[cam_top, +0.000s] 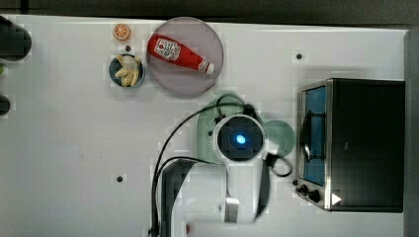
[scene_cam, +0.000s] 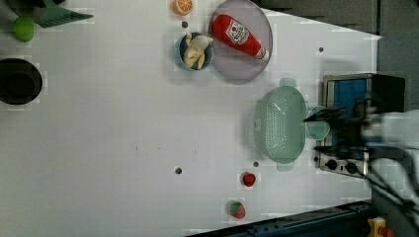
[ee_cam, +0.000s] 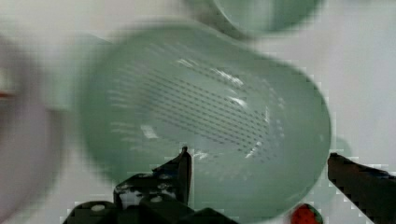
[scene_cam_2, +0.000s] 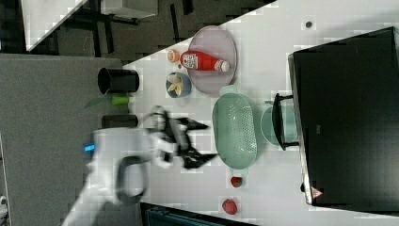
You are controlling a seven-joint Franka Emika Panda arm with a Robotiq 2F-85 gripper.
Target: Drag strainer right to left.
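Strainer (scene_cam: pixel 279 123) — sage-green, perforated; ketchup bottle (scene_cam: pixel 238 33) — red.

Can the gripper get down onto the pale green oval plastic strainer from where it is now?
Probably yes: the open gripper hangs over the pale green oval plastic strainer, whose bowl is empty.

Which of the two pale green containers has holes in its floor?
The strainer, the larger oval one with end tabs. The round mug beside it, next to the toaster oven, is smaller and unperforated.
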